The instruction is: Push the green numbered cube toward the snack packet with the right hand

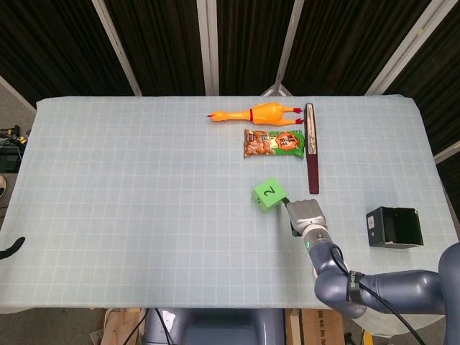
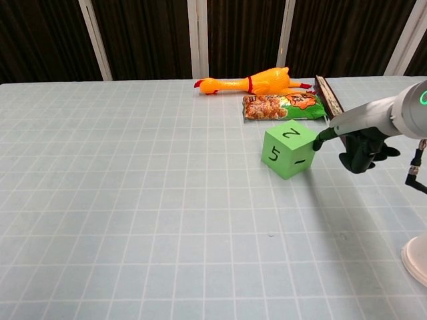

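Observation:
The green numbered cube (image 1: 268, 194) (image 2: 289, 149) sits on the table, turned at an angle, with a 2 on top and 5 and 1 on its near faces. The snack packet (image 1: 274, 143) (image 2: 283, 106) lies flat a short way beyond it. My right hand (image 1: 305, 215) (image 2: 360, 148) is at the cube's right side. One outstretched fingertip (image 2: 318, 142) touches the cube's right edge, and the other fingers are curled in and hold nothing. A dark tip (image 1: 11, 248) at the table's left edge may be my left hand; its state is unreadable.
A yellow rubber chicken (image 1: 255, 113) lies behind the packet. A long dark box (image 1: 311, 147) runs along the packet's right side. A black open box (image 1: 394, 227) stands at the right. A white round object (image 2: 417, 260) sits at the near right edge.

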